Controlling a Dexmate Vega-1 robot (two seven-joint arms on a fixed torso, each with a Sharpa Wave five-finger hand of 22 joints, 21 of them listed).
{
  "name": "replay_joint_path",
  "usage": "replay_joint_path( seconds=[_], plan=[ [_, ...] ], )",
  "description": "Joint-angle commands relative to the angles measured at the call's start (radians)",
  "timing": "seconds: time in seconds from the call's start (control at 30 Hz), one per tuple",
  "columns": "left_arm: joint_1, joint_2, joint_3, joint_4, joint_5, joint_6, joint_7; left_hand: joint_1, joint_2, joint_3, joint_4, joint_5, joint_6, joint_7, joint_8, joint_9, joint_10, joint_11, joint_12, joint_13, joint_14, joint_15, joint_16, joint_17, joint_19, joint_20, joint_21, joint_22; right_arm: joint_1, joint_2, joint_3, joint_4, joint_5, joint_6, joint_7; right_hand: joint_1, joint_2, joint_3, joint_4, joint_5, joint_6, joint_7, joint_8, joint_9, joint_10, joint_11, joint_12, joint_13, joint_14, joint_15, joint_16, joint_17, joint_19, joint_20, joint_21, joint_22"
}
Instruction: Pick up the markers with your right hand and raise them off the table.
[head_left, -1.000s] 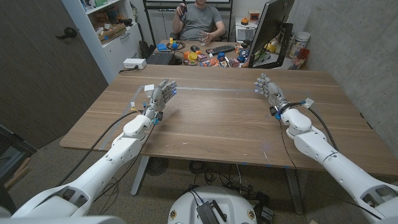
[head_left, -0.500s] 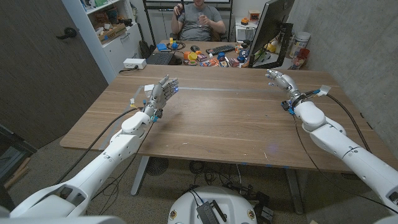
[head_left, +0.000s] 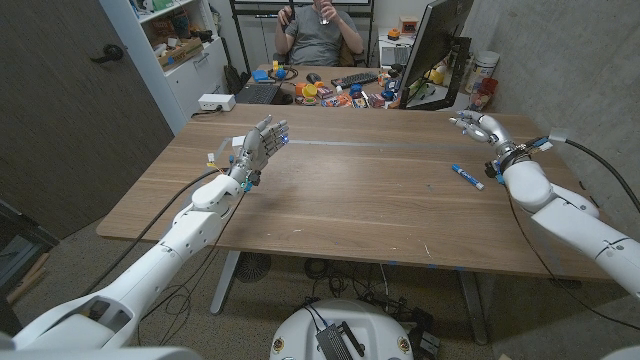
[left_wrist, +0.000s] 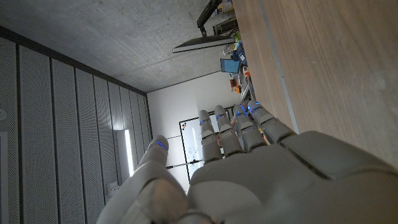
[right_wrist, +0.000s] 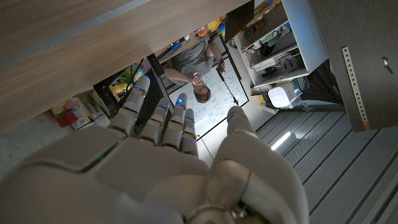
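The slim blue marker with a white cap (head_left: 466, 176) lies flat on the brown wooden desk (head_left: 350, 200), just beside your right hand (head_left: 478, 126), which sits beyond it with fingers spread, holding nothing. You risk rolling the marker away if your fingers brush it before closing. Farther across, your left hand (head_left: 258, 148) stands open and empty; a seated person (head_left: 318, 30) is behind the desk.
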Motion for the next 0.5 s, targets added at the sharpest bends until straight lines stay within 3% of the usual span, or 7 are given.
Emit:
replay_joint_path(
  seconds=[0.03,0.23,0.33,0.5],
  plan=[
    [-0.015,-0.007,0.007,0.017,-0.003,-0.007,-0.024,0.003,0.007,0.008,-0.004,-0.004,0.004,0.011,0.008,0.002,0.006,0.009,0.006,0.001,0.004,-0.057,0.006,0.002,0.01,-0.061,0.007,0.005,-0.109,-0.161,0.04,-0.133,-0.22,-0.314,-0.122,0.032,-0.013,-0.005,-0.005,0.013,0.022,0.005,0.005,0.001,0.016,-0.007,0.004,0.001,0.019,-0.041,0.008,0.0,0.017,-0.025,-0.011,-0.001],
    [-0.015,-0.009,0.009,0.023,-0.001,-0.01,-0.027,0.003,0.007,0.009,-0.005,-0.004,0.006,0.015,0.008,0.002,0.006,0.013,0.006,0.001,0.004,-0.059,0.006,0.002,0.01,-0.067,0.007,0.005,-0.128,-0.239,0.011,-0.169,-0.297,-0.422,-0.069,0.08,-0.055,-0.017,-0.009,0.035,0.005,0.026,-0.008,0.003,-0.008,-0.003,-0.013,0.0,0.011,-0.021,-0.003,-0.001,0.02,-0.025,-0.032,-0.002],
    [-0.022,-0.015,0.011,0.039,-0.005,-0.002,-0.028,0.003,0.008,0.009,-0.006,-0.004,0.006,0.016,0.008,0.002,0.007,0.011,0.007,0.001,0.004,-0.06,0.006,0.002,0.009,-0.069,0.006,0.005,-0.127,-0.274,-0.011,-0.18,-0.322,-0.445,-0.024,0.125,-0.076,-0.023,-0.004,0.057,0.01,0.07,-0.009,0.005,-0.005,0.017,-0.018,-0.001,0.027,0.013,-0.002,0.0,0.057,-0.004,-0.037,-0.001],
    [-0.029,-0.02,0.017,0.059,-0.007,0.004,-0.038,0.002,0.008,0.009,-0.006,-0.005,0.007,0.017,0.008,0.002,0.008,0.011,0.007,0.001,0.002,-0.06,0.005,0.002,0.008,-0.07,0.006,0.005,-0.09,-0.297,-0.093,-0.178,-0.408,-0.441,0.031,0.158,-0.103,-0.033,-0.004,0.076,0.01,0.102,-0.012,0.006,-0.009,0.034,-0.024,-0.001,0.041,0.038,-0.001,0.0,0.094,0.024,-0.04,0.0]
  ],
)
